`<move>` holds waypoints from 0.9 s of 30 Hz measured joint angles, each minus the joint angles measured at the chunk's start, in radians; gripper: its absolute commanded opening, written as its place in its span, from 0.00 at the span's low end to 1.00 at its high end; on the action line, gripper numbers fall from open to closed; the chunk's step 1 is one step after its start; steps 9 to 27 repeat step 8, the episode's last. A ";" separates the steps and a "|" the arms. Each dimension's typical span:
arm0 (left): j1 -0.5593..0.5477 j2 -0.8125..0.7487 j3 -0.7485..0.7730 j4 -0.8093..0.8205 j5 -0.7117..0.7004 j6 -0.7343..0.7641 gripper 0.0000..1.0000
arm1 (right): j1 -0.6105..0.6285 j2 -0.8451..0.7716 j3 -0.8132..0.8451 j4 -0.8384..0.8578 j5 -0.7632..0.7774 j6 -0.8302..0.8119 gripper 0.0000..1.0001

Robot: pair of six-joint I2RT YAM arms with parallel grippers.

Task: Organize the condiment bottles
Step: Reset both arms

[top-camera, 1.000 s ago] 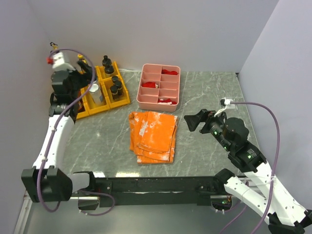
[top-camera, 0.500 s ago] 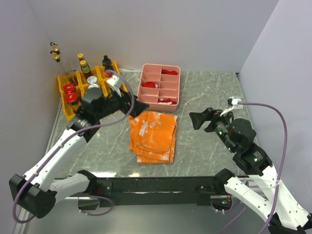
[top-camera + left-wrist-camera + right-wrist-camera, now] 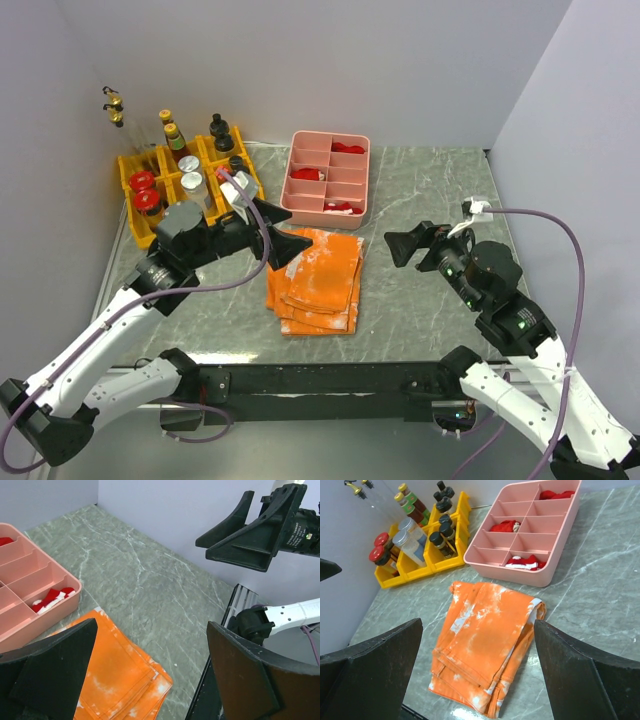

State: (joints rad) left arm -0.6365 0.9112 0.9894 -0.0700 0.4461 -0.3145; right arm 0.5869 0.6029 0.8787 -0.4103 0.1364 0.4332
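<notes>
Fig. My left pincer (image 3: 285, 228) and right pincer (image 3: 405, 238) gape wide, empty. To grasp bottles (image 3: 190, 166) in bins (image 3: 128, 172), I should descend vertically over one cap, clearing neighbours.

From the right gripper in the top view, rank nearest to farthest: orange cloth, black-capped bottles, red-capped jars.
1. orange cloth, mid-table, just left of the right gripper.
2. black-capped bottles, far-left corner.
3. red-capped jars, farther left still.

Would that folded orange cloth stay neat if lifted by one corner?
Probably not: the orange cloth lies in soft, uneven layers, so it would likely droop and unfold. Pushed, it may bunch or slide on the smooth table.
</notes>
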 measured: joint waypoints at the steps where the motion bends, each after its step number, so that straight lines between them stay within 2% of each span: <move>1: 0.000 0.000 0.000 -0.002 0.000 0.002 0.96 | 0.000 0.001 0.000 0.001 -0.002 0.000 1.00; 27: 0.000 -0.006 -0.002 -0.003 -0.011 0.006 0.97 | 0.000 0.003 0.000 0.005 -0.002 0.000 1.00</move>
